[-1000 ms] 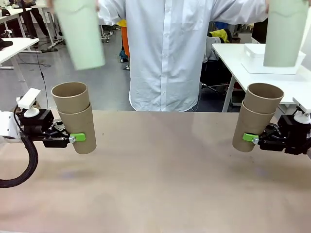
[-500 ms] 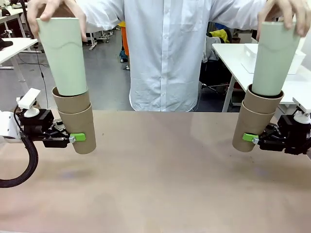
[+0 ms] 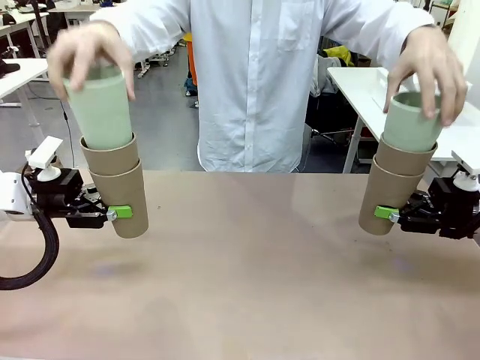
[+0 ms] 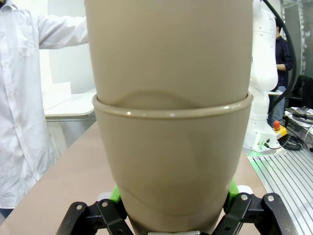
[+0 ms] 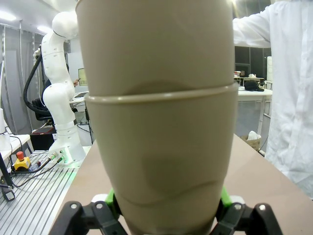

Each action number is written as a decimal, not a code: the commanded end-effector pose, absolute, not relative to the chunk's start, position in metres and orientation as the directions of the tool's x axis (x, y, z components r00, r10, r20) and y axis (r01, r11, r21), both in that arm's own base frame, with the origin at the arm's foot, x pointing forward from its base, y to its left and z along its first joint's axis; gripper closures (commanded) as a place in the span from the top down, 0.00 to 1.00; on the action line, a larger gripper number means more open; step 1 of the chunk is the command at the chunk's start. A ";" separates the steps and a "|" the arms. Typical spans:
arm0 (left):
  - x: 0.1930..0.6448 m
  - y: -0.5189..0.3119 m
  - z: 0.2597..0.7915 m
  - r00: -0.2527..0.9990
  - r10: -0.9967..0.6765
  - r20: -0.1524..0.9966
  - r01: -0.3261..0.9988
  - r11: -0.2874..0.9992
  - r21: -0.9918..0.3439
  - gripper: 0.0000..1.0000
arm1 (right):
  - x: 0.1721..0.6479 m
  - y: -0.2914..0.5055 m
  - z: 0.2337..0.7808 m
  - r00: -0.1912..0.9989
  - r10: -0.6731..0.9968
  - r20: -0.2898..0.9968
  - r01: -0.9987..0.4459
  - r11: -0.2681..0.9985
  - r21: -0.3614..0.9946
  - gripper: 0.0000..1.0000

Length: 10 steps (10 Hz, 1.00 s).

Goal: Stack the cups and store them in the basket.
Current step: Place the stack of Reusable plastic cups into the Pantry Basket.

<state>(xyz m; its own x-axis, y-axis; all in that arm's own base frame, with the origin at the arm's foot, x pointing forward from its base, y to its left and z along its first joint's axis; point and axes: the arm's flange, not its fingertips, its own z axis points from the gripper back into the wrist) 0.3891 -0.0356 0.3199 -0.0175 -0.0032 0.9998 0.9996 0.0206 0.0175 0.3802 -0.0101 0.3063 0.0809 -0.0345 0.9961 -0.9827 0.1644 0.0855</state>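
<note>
My left gripper [image 3: 124, 214] is shut on the lower of two nested grey-brown cups [image 3: 120, 199], held upright above the table at the left. A person's hand presses a pale mint cup [image 3: 101, 112] into that stack. At the right, my right gripper [image 3: 381, 214] is shut on a second grey-brown pair [image 3: 390, 187], and the person's other hand pushes a mint cup [image 3: 411, 124] into it. Each wrist view shows green pads clamping a lower cup [image 4: 171, 161] [image 5: 161, 156]. The white basket [image 3: 380, 78] sits on a side table, mostly behind that hand.
The person in a white shirt [image 3: 259, 82] stands at the table's far edge, both arms spread over the stacks. The brown tabletop [image 3: 247, 270] lies bare between my arms. White side tables stand beyond, at left and right.
The person has lowered both mint cups from chest height down into the tops of the two held stacks. Neither arm nor either grip has moved.
</note>
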 end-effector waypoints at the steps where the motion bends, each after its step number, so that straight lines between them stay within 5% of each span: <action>1: 0.389 -0.035 0.323 -0.024 0.002 1.000 0.999 0.021 0.024 0.84 | 0.381 -0.010 0.310 0.072 -0.033 0.997 -0.984 0.163 0.076 0.84; 10: 0.389 -0.035 0.323 -0.024 0.002 1.000 0.999 0.021 0.024 0.84 | 0.381 -0.010 0.310 0.072 -0.033 0.997 -0.984 0.163 0.076 0.84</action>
